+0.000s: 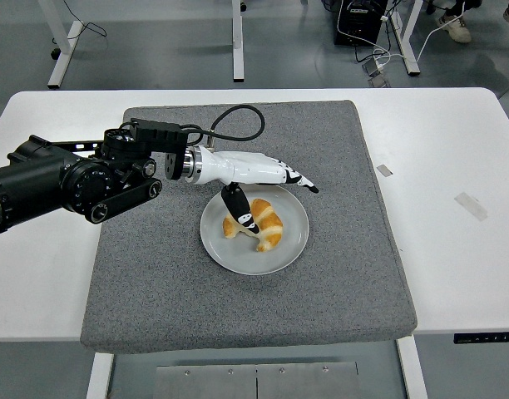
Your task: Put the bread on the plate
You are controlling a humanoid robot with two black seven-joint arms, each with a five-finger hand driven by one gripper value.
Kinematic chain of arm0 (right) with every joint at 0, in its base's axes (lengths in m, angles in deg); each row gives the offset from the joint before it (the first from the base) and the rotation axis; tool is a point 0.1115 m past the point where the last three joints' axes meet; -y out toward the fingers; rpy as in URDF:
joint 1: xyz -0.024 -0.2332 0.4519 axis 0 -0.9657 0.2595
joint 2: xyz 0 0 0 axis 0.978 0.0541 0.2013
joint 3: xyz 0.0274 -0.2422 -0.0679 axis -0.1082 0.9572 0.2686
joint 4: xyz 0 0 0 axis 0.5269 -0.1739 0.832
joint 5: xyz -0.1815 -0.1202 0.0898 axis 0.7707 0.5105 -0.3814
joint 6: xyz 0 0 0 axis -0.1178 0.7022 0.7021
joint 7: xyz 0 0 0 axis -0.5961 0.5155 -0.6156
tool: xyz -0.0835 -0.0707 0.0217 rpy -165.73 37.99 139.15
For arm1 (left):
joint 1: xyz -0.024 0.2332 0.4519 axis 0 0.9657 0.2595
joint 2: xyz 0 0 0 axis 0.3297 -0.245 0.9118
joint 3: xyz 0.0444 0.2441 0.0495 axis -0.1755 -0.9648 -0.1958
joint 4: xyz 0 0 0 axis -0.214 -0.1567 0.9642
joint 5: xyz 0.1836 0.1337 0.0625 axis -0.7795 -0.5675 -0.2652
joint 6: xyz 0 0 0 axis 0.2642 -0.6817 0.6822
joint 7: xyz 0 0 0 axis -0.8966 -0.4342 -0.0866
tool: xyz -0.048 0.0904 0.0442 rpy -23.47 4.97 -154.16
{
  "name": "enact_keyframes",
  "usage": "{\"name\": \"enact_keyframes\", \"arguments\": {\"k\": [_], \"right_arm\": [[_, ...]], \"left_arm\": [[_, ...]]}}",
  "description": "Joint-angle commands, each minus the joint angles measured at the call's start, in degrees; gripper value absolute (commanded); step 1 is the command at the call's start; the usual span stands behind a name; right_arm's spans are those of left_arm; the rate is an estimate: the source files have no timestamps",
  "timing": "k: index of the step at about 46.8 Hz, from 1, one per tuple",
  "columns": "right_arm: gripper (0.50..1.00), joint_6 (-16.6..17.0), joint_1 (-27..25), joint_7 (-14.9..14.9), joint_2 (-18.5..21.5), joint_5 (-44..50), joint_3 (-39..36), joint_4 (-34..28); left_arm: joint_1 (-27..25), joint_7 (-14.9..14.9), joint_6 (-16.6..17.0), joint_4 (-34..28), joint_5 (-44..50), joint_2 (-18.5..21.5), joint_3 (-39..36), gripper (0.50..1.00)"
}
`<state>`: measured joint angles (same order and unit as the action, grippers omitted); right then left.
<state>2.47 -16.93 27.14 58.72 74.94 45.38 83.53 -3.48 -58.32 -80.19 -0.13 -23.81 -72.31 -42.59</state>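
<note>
You get bright, even overhead light — shadows stay soft and short under the arm and plate. The picture is sharp throughout — no glare, little edge distortion.

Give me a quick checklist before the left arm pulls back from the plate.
1. Bread lies on the plate: ok.
2. Left hand has let go, fingers stretched out above the plate's far rim: ok.
3. Thumb clear of the bread: cannot tell, it points down right at the bread's near-left side.
4. Plate fully on the grey mat: ok.
5. Cable looped free behind the wrist: ok.
</note>
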Motion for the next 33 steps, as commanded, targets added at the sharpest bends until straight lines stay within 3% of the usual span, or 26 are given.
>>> {"name": "enact_keyframes", "arguments": {"k": [1,12,19,33], "right_arm": [[1.000,0.0,0.0,0.0,0.0,0.0,0.0,0.0],[1.000,0.0,0.0,-0.1,0.0,0.0,0.0,0.0],[1.000,0.0,0.0,-0.1,0.0,0.0,0.0,0.0],[1.000,0.0,0.0,0.0,0.0,0.0,0.1,0.0]], "left_arm": [[-0.6,0.0,0.0,0.4,3.9,0.1,0.8,0.975],[-2.7,0.0,-0.1,1.1,22.5,1.3,2.3,0.977],[-2.4,1.9,-0.2,1.8,35.1,3.5,3.1,0.981],[2.2,5.7,-0.1,2.6,60.4,7.4,14.2,0.983]]}}
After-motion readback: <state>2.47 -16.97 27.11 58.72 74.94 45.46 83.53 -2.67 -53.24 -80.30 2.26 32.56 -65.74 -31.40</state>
